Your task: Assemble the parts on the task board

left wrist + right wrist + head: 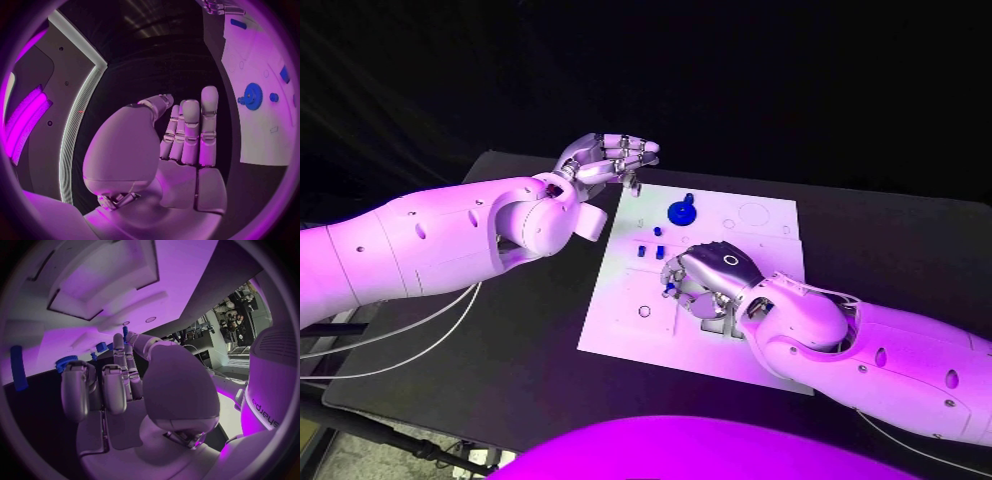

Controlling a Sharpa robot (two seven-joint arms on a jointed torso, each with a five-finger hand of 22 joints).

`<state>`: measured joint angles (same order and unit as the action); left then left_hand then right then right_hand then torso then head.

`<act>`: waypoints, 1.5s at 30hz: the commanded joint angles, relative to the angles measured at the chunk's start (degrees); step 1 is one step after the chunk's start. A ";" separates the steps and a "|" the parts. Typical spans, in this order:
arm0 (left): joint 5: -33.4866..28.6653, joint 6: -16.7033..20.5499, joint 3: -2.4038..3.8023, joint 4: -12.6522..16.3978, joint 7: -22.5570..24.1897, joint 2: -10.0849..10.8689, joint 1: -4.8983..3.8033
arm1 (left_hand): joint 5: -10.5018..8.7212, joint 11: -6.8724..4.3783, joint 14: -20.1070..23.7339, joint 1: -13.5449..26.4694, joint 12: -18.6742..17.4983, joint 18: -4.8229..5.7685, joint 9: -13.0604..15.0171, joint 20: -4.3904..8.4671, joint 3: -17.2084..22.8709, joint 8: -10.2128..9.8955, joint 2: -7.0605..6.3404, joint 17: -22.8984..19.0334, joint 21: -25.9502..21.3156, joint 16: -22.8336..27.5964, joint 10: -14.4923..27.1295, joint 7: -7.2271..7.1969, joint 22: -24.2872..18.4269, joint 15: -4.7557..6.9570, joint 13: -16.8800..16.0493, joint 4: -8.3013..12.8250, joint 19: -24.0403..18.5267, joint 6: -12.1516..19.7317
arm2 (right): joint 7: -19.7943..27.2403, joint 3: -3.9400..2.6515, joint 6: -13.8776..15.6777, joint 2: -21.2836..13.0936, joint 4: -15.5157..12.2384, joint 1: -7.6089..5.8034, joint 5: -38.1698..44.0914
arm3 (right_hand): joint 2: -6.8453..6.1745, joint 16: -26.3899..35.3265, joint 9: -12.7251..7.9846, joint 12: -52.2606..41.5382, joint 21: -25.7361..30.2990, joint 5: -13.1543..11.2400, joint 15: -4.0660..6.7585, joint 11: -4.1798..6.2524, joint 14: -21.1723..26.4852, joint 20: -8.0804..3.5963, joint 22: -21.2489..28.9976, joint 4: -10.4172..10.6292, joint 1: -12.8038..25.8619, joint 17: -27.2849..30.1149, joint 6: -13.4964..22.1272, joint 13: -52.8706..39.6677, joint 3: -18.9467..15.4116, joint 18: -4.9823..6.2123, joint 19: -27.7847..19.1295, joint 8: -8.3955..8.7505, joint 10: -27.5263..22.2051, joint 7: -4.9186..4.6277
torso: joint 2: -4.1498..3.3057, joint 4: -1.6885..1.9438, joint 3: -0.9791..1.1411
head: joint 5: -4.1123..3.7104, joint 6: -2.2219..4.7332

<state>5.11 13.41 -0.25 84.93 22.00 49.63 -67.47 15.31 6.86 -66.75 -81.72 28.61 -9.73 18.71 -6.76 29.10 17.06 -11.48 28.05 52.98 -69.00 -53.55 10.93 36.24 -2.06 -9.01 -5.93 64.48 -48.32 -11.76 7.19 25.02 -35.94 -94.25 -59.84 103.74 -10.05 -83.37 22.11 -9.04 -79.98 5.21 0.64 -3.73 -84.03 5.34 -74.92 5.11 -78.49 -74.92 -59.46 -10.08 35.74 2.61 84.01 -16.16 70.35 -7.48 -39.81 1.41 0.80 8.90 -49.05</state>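
The right hand (711, 280) hovers over the white board (625, 330), fingers curled over a small blue part (671, 288) — whether it grips it I cannot tell. The left hand (606, 158) waits open off the board's corner, probably giving room. The blue gear (682, 211) stands beyond.

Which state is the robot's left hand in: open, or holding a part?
Open. The left hand shows a bare palm and straight fingers with nothing in them, hovering off the task board's far left corner.
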 commanded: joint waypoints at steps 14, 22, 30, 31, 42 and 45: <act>-0.26 -0.27 0.03 0.06 0.11 -0.09 0.01 | 0.29 0.04 0.41 0.49 0.26 -0.61 -0.07 -0.08 0.26 -0.26 0.03 -0.08 -0.26 0.30 0.51 0.09 0.04 -0.05 -0.07 -0.01 -0.24 0.35 | -0.46 0.12 -2.71 0.56 0.30 0.36 1.12 | 0.28 0.07 0.09 0.23 0.01 0.28 0.22 0.19 -3.10 -0.30 -10.76 -0.43 0.57 -0.06 -0.21 -0.02 0.05 -0.45 2.15 -0.23 0.11 0.04 | 0.04 -0.02 0.00 | 0.37 -0.46; -0.26 -0.32 0.03 0.06 0.08 -0.10 0.01 | 0.29 0.05 0.44 0.60 0.34 -0.63 -0.06 -0.11 0.31 -0.23 0.04 -0.09 -0.31 0.27 0.65 0.09 -0.01 -0.08 -0.10 0.01 -0.28 0.41 | -1.53 0.20 -3.55 1.15 1.13 0.43 2.21 | 0.32 0.11 0.11 0.29 0.19 0.27 0.20 0.16 -3.08 -0.30 -10.69 -0.41 0.77 0.05 -0.14 -0.01 0.05 -0.42 2.08 -0.21 0.10 0.02 | 0.01 0.00 -0.01 | 0.35 -0.43; -0.26 -0.38 0.03 0.05 0.00 -0.09 0.01 | 0.29 0.05 0.44 0.60 0.34 -0.63 -0.06 -0.11 0.31 -0.23 0.04 -0.09 -0.31 0.27 0.65 0.09 -0.01 -0.08 -0.10 0.01 -0.28 0.41 | -2.46 0.28 -4.37 1.68 1.75 0.53 3.58 | 0.33 0.14 0.11 0.31 0.30 0.26 0.19 0.15 -3.06 -0.30 -10.64 -0.41 0.83 0.13 -0.11 0.00 0.05 -0.39 2.04 -0.20 0.09 0.01 | -0.02 0.04 -0.02 | 0.31 -0.46; -0.26 -0.38 0.03 0.04 -0.01 -0.10 0.01 | 0.29 0.05 0.44 0.60 0.34 -0.63 -0.06 -0.11 0.31 -0.23 0.04 -0.09 -0.31 0.27 0.65 0.09 -0.01 -0.08 -0.10 0.01 -0.28 0.41 | -2.48 0.29 -4.53 1.73 1.78 0.54 3.66 | 0.33 0.14 0.11 0.31 0.30 0.26 0.19 0.15 -3.06 -0.30 -10.64 -0.41 0.83 0.13 -0.11 0.00 0.05 -0.39 2.04 -0.20 0.09 0.01 | 0.00 0.05 -0.02 | 0.32 -0.48; -0.25 -0.38 0.03 -0.11 -0.08 -0.22 0.01 | 0.29 0.06 0.48 0.67 0.41 -0.65 -0.05 -0.14 0.36 -0.21 0.05 -0.14 -0.36 0.25 0.78 0.10 -0.07 -0.10 -0.12 0.05 -0.33 0.47 | -2.06 0.37 -6.69 1.91 1.61 0.61 3.81 | 0.01 0.17 0.16 0.49 0.50 -0.04 0.14 0.08 -3.04 -0.26 -10.58 -0.41 1.54 0.23 0.07 0.04 -0.16 -0.36 1.97 -0.12 0.04 -0.03 | 0.05 -0.02 -0.04 | 0.34 -0.66; -0.25 -0.37 0.03 -0.12 -0.08 -0.20 0.01 | 0.29 0.06 0.48 0.67 0.41 -0.65 -0.05 -0.14 0.36 -0.21 0.05 -0.14 -0.36 0.25 0.78 0.10 -0.07 -0.10 -0.12 0.05 -0.33 0.47 | -2.13 0.39 -6.84 1.75 1.54 0.62 3.83 | -0.12 0.21 0.17 0.54 0.55 -0.11 0.12 0.07 -3.03 -0.25 -10.57 -0.37 1.80 0.31 0.10 0.05 -0.25 -0.35 1.95 -0.10 0.05 -0.03 | 0.06 -0.01 -0.04 | 0.35 -0.71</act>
<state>5.11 13.39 -0.25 84.74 21.68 49.54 -67.47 15.31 6.87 -66.75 -81.72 28.82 -9.73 18.71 -6.76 29.10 17.06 -11.48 27.96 52.98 -69.00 -53.13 10.93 36.24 -2.06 -9.04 -5.93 64.48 -48.32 -13.13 7.30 21.27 -34.03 -92.86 -59.50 106.64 -10.27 -83.37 22.30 -8.80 -79.71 5.16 0.63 -3.75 -84.03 5.34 -74.92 4.81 -77.17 -74.68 -59.20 -10.02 35.72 2.61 84.01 -16.17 70.37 -7.49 -39.79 1.41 0.76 9.27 -49.70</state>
